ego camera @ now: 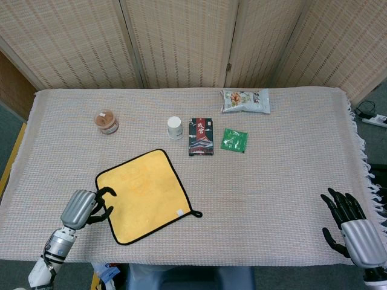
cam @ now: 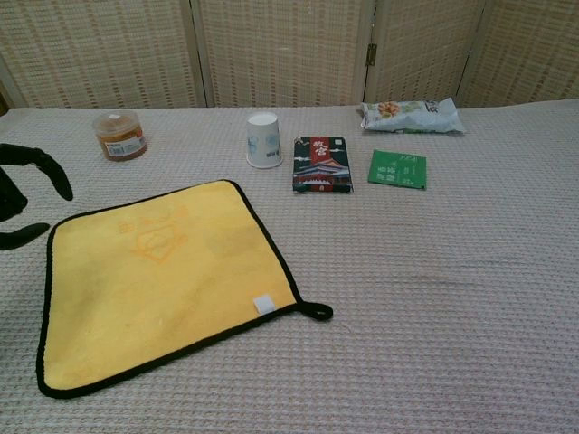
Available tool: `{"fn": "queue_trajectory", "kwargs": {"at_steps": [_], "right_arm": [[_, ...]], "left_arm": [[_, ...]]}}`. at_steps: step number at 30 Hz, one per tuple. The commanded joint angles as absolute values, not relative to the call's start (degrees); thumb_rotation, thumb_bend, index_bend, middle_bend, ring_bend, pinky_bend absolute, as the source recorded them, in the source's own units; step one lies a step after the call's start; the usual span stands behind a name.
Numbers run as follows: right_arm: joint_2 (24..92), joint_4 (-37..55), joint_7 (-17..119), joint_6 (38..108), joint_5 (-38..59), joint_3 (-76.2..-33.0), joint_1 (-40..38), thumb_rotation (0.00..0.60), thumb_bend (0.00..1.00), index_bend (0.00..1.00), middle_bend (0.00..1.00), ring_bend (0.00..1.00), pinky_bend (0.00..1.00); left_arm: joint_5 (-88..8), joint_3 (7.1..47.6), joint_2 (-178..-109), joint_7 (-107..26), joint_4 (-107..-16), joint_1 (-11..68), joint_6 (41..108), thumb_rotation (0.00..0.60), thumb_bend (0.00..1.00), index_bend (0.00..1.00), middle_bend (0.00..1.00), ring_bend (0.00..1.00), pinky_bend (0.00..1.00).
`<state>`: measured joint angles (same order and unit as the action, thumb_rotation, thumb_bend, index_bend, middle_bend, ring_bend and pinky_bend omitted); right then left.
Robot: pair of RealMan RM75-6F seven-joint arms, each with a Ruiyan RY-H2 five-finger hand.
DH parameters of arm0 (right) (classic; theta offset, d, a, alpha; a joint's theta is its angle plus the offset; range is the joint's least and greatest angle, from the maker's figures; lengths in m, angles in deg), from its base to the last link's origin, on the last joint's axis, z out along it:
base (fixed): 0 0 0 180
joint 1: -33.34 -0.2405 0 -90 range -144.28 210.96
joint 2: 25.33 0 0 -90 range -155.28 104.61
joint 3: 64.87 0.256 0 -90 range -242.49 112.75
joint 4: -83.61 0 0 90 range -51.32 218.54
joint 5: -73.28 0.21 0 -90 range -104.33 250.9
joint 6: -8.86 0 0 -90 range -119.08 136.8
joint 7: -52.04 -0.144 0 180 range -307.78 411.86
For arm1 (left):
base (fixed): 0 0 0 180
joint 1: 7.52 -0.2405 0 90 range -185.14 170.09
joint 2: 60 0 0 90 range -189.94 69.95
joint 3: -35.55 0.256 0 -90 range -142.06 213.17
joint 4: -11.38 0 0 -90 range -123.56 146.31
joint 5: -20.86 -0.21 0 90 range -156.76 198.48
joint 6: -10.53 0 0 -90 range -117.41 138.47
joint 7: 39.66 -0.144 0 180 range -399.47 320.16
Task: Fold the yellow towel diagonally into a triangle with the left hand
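Note:
The yellow towel (ego camera: 144, 194) with black trim lies flat and unfolded on the table, also in the chest view (cam: 163, 278). Its hanging loop (ego camera: 196, 213) points right at the near right corner. My left hand (ego camera: 84, 207) hovers at the towel's left edge, fingers apart and curved, holding nothing; its dark fingers (cam: 36, 170) enter the chest view at the far left. My right hand (ego camera: 351, 225) hovers open near the table's front right corner, far from the towel.
Behind the towel stand a brown-lidded jar (ego camera: 107, 121), a white paper cup (ego camera: 175, 127), a dark packet (ego camera: 201, 136), a green sachet (ego camera: 234, 140) and a snack bag (ego camera: 245, 100). The woven tablecloth (ego camera: 278, 181) covers the table; a wicker screen stands behind.

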<state>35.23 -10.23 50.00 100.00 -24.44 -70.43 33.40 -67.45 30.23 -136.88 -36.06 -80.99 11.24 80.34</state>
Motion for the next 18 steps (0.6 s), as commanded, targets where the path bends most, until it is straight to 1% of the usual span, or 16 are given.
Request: {"fn": "queue_trajectory", "kwargs": {"at_steps": [1,4,6,11,17,18], "right_arm": [[35.2,-10.0,49.4,98.3,-23.3,-70.1,32.7,0.6,0.49,0.0,0.0,0.0,0.0],[35.2,-9.7,48.7,96.5,-21.8,-69.7,32.3,0.6,0.49,0.0,0.0,0.0,0.0],[35.2,-9.6,48.2,95.8,-21.0,-69.4,32.0,0.6,0.49,0.0,0.0,0.0,0.0],[35.0,-9.2,47.1,94.6,-19.7,-69.0,31.9,0.6,0.49,0.0,0.0,0.0,0.0],[34.9,-8.8,46.2,93.7,-18.4,-68.7,31.9,0.6,0.49,0.0,0.0,0.0,0.0],[34.9,-8.5,45.8,93.3,-17.7,-68.3,31.7,0.6,0.49,0.0,0.0,0.0,0.0]], "left_arm": [[-57.6,25.3,-139.0,-41.6,-82.5,17.9,70.6,0.6,0.43,0.42,1.0,1.0,1.0],[-52.3,23.7,-140.9,-48.3,-79.4,22.5,64.8,0.6,0.44,0.38,1.0,1.0,1.0],[-48.9,22.3,-142.1,-49.9,-77.9,24.8,62.3,0.6,0.44,0.36,1.0,1.0,1.0],[-43.2,19.2,-147.0,-50.9,-71.1,29.8,59.5,0.6,0.45,0.32,1.0,1.0,1.0],[-42.0,18.0,-151.2,-49.3,-63.1,33.2,57.9,0.6,0.45,0.36,1.0,1.0,1.0],[-41.3,17.5,-152.5,-48.6,-60.4,34.4,56.7,0.6,0.45,0.36,1.0,1.0,1.0]]}}
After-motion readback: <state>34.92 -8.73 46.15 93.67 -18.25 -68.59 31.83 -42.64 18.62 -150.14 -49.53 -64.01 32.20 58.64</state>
